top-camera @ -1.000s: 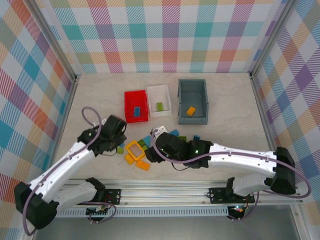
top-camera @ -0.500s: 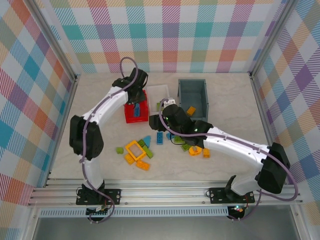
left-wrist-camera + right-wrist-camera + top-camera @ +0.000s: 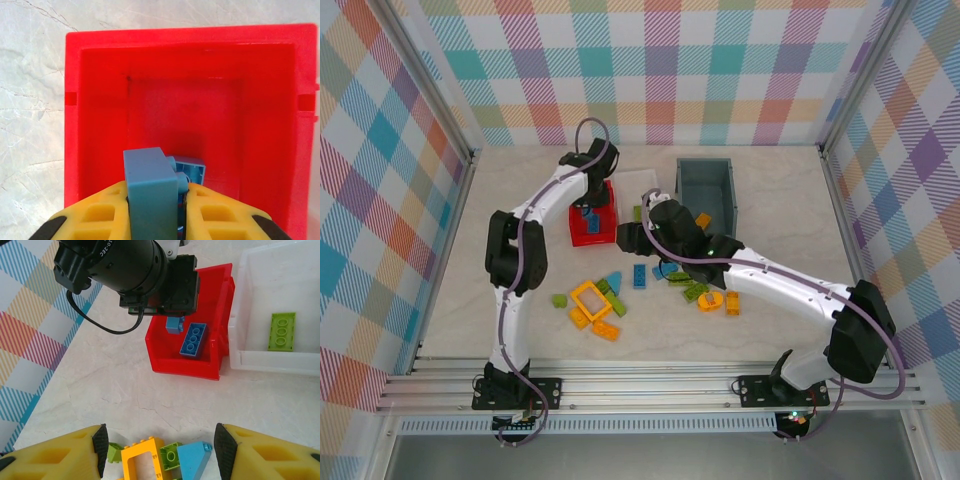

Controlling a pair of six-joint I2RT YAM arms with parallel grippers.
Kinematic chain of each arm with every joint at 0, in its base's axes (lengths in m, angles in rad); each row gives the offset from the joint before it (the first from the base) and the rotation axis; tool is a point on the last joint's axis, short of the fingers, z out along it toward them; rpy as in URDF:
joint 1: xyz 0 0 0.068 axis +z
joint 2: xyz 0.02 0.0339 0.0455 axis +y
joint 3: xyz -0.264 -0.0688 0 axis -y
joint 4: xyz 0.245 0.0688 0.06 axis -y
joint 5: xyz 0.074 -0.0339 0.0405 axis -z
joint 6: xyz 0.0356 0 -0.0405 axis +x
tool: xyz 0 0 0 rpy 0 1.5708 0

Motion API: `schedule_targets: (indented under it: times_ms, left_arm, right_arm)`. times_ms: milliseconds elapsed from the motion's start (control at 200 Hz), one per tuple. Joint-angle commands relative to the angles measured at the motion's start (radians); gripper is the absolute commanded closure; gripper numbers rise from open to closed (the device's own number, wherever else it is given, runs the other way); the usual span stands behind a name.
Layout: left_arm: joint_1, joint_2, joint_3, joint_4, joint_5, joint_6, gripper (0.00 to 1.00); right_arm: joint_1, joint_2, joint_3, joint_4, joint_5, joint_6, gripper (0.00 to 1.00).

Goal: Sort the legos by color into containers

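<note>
Legos (image 3: 620, 295) lie loose on the table (image 3: 790, 210) nearest the arm bases: blue, lime green and yellow/orange bricks around a yellow square frame (image 3: 590, 300), apart from the containers.

The right gripper (image 3: 160, 440) hovers above the far edge of this pile. Its fingers are spread wide with nothing between them.

Beyond it, the left gripper (image 3: 155, 210) hangs over the red bin (image 3: 75, 125). Its jaws are pressed onto a held blue brick (image 3: 149, 175), which lies within the bin's outline in the wrist view. A second blue brick (image 3: 193, 339) lies on the bin floor.

Step in hand, as judged: depositing blue into the red bin. The next move calls for parting the left fingers to drop the brick, then lifting clear of the rim.

Just beside the red bin, the white bin (image 3: 280, 362) holds a lime green brick (image 3: 281, 331). Farther right, the grey bin (image 3: 705, 170) holds an orange brick (image 3: 702, 220).
</note>
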Motion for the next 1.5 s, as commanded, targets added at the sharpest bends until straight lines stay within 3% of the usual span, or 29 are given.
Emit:
schedule_targets:
  times_ms: [0, 295, 525, 665, 885, 1105, 1310, 1495]
  left_arm:
    - [0.012, 0.009, 0.013, -0.037, -0.020, 0.025, 0.76]
    - [0.010, -0.042, 0.023, -0.056, -0.012, 0.022, 0.55]
    - [-0.014, -0.181, 0.042, -0.071, -0.007, 0.004, 0.55]
    - [-0.040, -0.368, -0.029, -0.083, -0.011, -0.072, 0.55]
    - [-0.051, -0.824, -0.367, -0.068, 0.011, -0.260, 0.57]
    - [-0.053, -1.222, -0.578, -0.130, 0.087, -0.363, 0.57]
    - [-0.053, -1.439, -0.689, -0.145, 0.184, -0.441, 0.57]
    - [-0.052, -1.510, -0.711, -0.169, 0.220, -0.461, 0.57]
  right_arm:
    - [-0.009, -0.003, -0.022, 0.027, -0.022, 0.023, 0.39]
    - [-0.018, -0.038, -0.039, -0.004, -0.017, 0.023, 0.38]
    - [-0.015, -0.044, -0.030, -0.095, -0.023, -0.002, 0.40]
    - [0.051, 0.031, -0.005, -0.185, -0.039, -0.068, 0.45]
    - [0.165, 0.304, 0.192, -0.329, -0.098, -0.196, 0.61]
    - [0.262, 0.532, 0.397, -0.421, -0.112, -0.196, 0.62]
    - [0.270, 0.683, 0.543, -0.489, -0.130, -0.157, 0.62]
    - [0.268, 0.759, 0.638, -0.535, -0.088, -0.149, 0.61]
